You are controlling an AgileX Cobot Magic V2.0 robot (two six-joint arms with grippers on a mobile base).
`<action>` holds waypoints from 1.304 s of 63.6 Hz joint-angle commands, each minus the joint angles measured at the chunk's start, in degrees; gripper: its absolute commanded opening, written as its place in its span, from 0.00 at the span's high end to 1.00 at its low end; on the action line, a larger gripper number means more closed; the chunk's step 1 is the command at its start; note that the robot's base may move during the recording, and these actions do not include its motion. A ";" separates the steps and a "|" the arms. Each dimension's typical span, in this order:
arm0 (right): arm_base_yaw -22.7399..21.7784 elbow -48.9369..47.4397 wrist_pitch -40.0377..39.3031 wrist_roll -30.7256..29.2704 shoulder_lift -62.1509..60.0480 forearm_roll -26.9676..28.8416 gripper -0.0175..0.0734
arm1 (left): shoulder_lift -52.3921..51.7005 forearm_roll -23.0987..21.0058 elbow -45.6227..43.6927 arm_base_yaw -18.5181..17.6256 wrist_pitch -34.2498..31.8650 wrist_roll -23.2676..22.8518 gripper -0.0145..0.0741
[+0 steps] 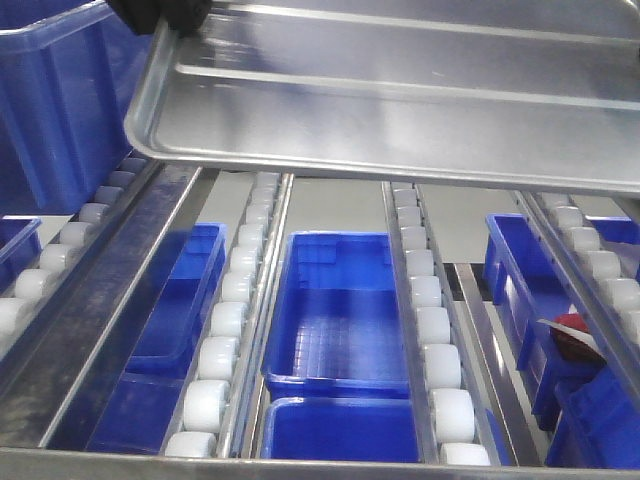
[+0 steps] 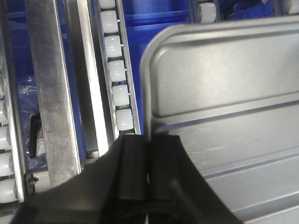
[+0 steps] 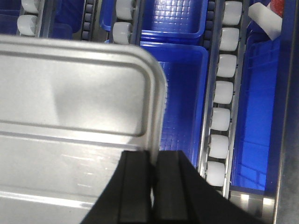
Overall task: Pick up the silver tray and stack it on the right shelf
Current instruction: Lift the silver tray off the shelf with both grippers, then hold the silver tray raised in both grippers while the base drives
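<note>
The silver tray (image 1: 400,95) is shiny, with rounded corners and two long ridges; it hangs tilted above the right shelf, a flow-rack level with white roller rails (image 1: 235,300). My left gripper (image 2: 148,140) is shut on the tray's left rim (image 2: 145,93), one finger each side; it shows as a dark shape at the tray's far left corner in the front view (image 1: 160,15). My right gripper (image 3: 153,156) is shut on the tray's right rim (image 3: 159,112). The tray fills much of both wrist views (image 2: 233,116) (image 3: 70,116).
Blue plastic bins (image 1: 340,310) sit below the roller rails. A large blue crate (image 1: 60,100) stands at the left on the rack. A bin at the right holds a red and white item (image 1: 570,330). A shiny steel front bar (image 1: 300,468) runs along the bottom.
</note>
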 commanded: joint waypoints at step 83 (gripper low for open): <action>-0.12 -2.16 -1.62 -0.82 -1.12 -2.95 0.75 | -1.99 2.69 -1.90 -0.36 2.83 0.82 0.94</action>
